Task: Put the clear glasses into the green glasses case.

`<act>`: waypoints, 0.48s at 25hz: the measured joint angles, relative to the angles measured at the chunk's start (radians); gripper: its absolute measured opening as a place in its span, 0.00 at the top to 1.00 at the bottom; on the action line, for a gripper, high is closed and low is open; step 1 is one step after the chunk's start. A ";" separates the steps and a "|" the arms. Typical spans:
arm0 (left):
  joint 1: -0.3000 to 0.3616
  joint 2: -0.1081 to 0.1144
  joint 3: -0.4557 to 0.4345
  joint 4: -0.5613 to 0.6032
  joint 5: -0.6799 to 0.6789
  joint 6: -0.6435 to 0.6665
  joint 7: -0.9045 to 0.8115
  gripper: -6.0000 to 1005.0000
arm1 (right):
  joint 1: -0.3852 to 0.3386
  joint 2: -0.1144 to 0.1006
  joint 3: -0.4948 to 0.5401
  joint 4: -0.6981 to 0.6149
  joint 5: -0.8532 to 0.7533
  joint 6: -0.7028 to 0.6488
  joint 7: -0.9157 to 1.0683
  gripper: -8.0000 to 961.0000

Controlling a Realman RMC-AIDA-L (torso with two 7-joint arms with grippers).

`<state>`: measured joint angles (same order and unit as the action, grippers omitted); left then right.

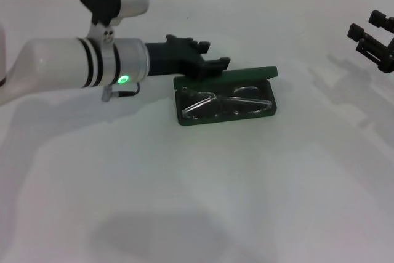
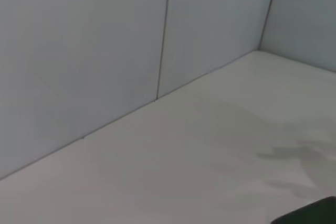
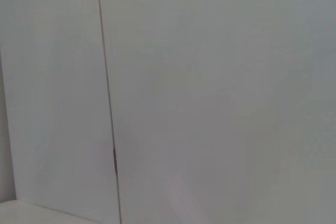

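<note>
The green glasses case (image 1: 184, 117) lies open at the middle of the white table, its lid (image 1: 246, 74) raised along the far side. Inside the tray lie the clear glasses (image 1: 226, 103), with one thin temple arm slanting across the left end. My left gripper (image 1: 217, 53) hovers just behind the case's far-left corner, open and holding nothing, its lower finger (image 1: 215, 64) close to the lid's edge. A dark green corner of the case (image 2: 315, 214) shows in the left wrist view. My right gripper (image 1: 373, 36) is parked far to the right, open and empty.
The white tabletop (image 1: 197, 201) spreads wide around the case. Pale wall panels (image 2: 105, 51) stand behind the table. The right wrist view shows the wall (image 3: 210, 98) and a sliver of tabletop.
</note>
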<state>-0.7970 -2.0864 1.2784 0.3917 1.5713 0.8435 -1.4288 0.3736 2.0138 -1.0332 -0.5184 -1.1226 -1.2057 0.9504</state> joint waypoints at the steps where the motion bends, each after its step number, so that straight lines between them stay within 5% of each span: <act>1: 0.009 -0.001 0.000 0.005 0.000 0.000 0.009 0.43 | 0.001 0.000 -0.001 0.000 0.000 0.002 0.000 0.40; 12: 0.102 -0.010 0.003 0.011 -0.003 0.047 0.157 0.43 | 0.026 0.001 -0.009 0.003 -0.010 0.043 -0.001 0.40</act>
<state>-0.6951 -2.0961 1.2817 0.4026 1.5679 0.8909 -1.2716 0.3995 2.0151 -1.0424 -0.5150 -1.1325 -1.1628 0.9494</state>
